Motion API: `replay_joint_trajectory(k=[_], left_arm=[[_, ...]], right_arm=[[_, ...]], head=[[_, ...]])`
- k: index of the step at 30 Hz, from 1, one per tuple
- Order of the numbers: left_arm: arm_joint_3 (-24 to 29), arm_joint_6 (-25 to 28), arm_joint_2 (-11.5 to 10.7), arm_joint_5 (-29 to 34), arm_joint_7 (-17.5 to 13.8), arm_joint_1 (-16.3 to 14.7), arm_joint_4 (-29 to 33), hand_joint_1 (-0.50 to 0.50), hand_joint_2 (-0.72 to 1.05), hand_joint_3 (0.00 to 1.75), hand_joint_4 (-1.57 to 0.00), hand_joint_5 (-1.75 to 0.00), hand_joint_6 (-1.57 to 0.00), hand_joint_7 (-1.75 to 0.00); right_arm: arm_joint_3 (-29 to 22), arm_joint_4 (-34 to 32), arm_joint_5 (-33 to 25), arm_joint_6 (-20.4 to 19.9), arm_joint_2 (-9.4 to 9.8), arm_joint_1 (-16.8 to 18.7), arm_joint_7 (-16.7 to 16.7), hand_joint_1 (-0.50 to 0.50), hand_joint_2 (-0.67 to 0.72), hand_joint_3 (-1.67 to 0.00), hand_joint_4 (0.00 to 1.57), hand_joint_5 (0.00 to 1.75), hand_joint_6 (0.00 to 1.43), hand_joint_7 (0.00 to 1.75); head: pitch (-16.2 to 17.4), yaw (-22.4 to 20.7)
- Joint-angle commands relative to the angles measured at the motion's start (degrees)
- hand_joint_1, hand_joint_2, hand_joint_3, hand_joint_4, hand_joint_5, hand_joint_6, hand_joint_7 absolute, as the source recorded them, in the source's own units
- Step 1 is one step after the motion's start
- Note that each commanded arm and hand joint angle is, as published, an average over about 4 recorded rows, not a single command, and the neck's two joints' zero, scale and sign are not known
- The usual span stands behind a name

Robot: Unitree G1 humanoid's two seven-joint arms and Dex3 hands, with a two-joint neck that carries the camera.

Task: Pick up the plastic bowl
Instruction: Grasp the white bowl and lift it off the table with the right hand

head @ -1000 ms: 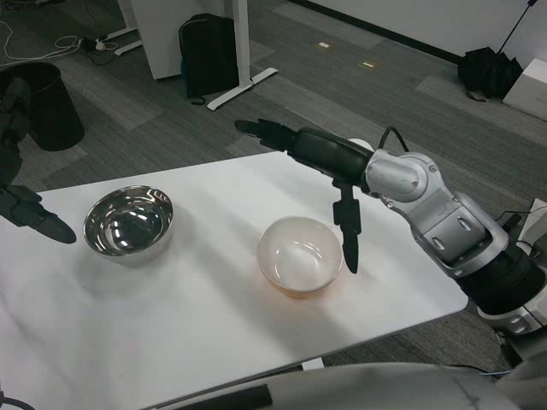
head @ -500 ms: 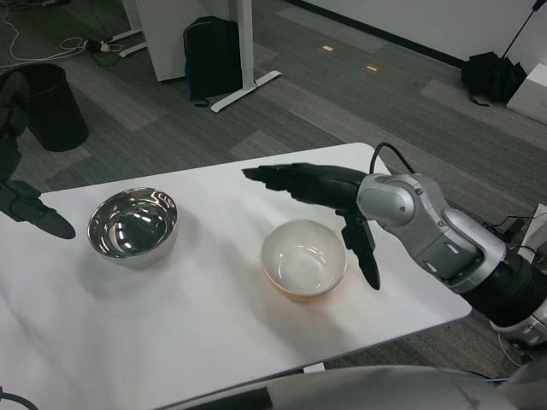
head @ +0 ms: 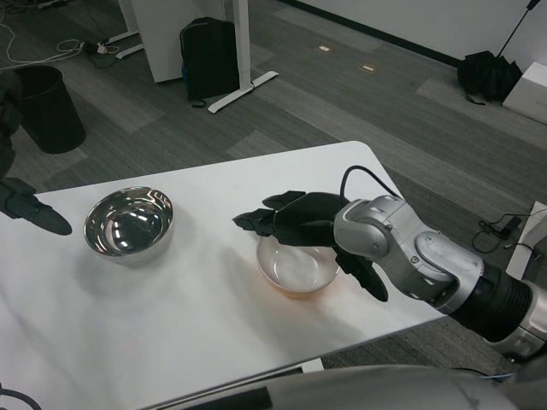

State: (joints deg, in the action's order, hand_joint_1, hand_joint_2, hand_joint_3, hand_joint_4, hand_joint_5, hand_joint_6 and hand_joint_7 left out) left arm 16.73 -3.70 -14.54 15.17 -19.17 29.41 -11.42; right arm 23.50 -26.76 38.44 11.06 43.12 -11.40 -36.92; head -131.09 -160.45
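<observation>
A white plastic bowl [head: 295, 272] with an orange underside sits upright on the white table [head: 171, 333], right of the middle. My right hand [head: 299, 224] hovers over its far rim, fingers spread toward the left and the thumb hanging down past the bowl's right side; I cannot tell whether it touches the bowl. Part of the bowl's far edge is hidden by the hand. My left hand [head: 32, 213] waits at the table's far left edge, holding nothing.
A shiny metal bowl [head: 129, 224] stands on the left of the table. Behind the table on the floor are a black bin [head: 49, 107], a black bag [head: 208, 55] and a white desk leg [head: 243, 77]. The table's right edge is close to the plastic bowl.
My right hand has come down and toward me, from above and beyond the plastic bowl to right over its far rim. The bowls have not moved.
</observation>
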Motion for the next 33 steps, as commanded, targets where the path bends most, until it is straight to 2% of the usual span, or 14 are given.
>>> replay_joint_trajectory(k=[1,6,15,18,23,25,27,30,31,32,33], left_arm=[[0.34,-0.49,-0.49,-0.3,0.27,0.89,-0.75,-0.5,-0.72,0.09,0.0,0.0,0.0,0.0],[0.32,-0.74,-0.84,-0.01,0.27,0.91,-0.84,-0.5,-0.72,0.09,0.0,0.0,0.0,0.0],[0.25,-1.46,-1.48,1.22,0.27,0.58,-0.88,-0.5,-0.72,0.09,0.0,0.0,0.0,0.0],[0.06,-1.61,-1.77,1.44,0.27,0.56,-0.93,-0.5,-0.72,0.09,0.0,0.0,0.0,0.0],[-0.34,-1.97,-2.07,2.01,0.27,0.34,-1.1,-0.5,-0.72,0.09,0.0,0.0,0.0,0.0],[-0.43,-2.1,-2.25,2.32,0.27,0.12,-1.19,-0.5,-0.72,0.09,0.0,0.0,0.0,0.0],[-0.6,-2.27,-2.43,2.76,0.27,-0.1,-1.23,-0.5,-0.72,0.09,0.0,0.0,0.0,0.0],[-0.8,-2.58,-2.58,3.37,0.27,-0.41,-1.23,-0.5,-0.72,0.09,0.0,0.0,0.0,0.0],[-0.82,-2.67,-2.6,3.55,0.27,-0.5,-1.23,-0.5,-0.72,0.09,0.0,0.0,0.0,0.0],[-0.85,-2.74,-2.6,3.77,0.27,-0.65,-1.21,-0.5,-0.72,0.09,0.0,0.0,0.0,0.0],[-0.87,-2.8,-2.6,3.99,0.27,-0.81,-1.19,-0.5,-0.72,0.09,0.0,0.0,0.0,0.0]], right_arm=[[0.56,-0.11,2.65,-1.52,0.41,0.3,-0.17,-0.46,0.3,0.0,0.0,0.0,0.0,0.0],[3.35,-0.05,4.71,-1.61,2.14,0.46,0.7,-0.46,0.25,0.0,0.0,0.0,0.0,0.0],[4.29,-0.05,8.07,-2.01,0.23,1.09,1.23,-0.46,0.09,0.0,0.0,0.0,0.0,0.0],[4.56,-0.02,8.93,-2.01,-0.28,1.34,1.28,-0.46,0.08,-0.06,0.0,0.0,0.0,0.0],[4.93,0.22,11.48,-2.84,-2.39,2.35,1.67,-0.46,-0.18,-0.16,0.0,0.0,0.0,0.0],[4.14,0.22,11.79,-4.16,-3.44,2.7,2.11,-0.46,-0.32,-0.42,0.0,0.73,0.0,0.0],[3.52,0.22,11.87,-5.39,-4.1,3.09,2.73,-0.46,-0.45,-0.75,0.03,1.5,0.0,0.03],[3.37,0.31,12.16,-5.79,-4.52,3.33,3.17,-0.45,-0.53,-1.13,0.18,1.65,0.0,0.16],[3.39,0.35,12.31,-5.79,-4.63,3.36,3.17,-0.44,-0.56,-1.27,0.31,1.67,0.0,0.23],[3.44,0.37,12.55,-5.81,-4.74,3.44,3.17,-0.43,-0.57,-1.33,0.43,1.67,0.0,0.28],[3.48,0.39,12.8,-5.83,-4.85,3.53,3.17,-0.41,-0.59,-1.41,0.66,1.62,0.0,0.4]], head=[[-0.16,-0.03],[-0.48,0.31],[-1.17,1.11],[-1.32,1.11],[-1.4,1.25],[-1.5,1.44],[-1.59,1.51],[-1.78,1.17],[-1.84,1.03],[-1.84,0.99],[-1.82,0.97]])
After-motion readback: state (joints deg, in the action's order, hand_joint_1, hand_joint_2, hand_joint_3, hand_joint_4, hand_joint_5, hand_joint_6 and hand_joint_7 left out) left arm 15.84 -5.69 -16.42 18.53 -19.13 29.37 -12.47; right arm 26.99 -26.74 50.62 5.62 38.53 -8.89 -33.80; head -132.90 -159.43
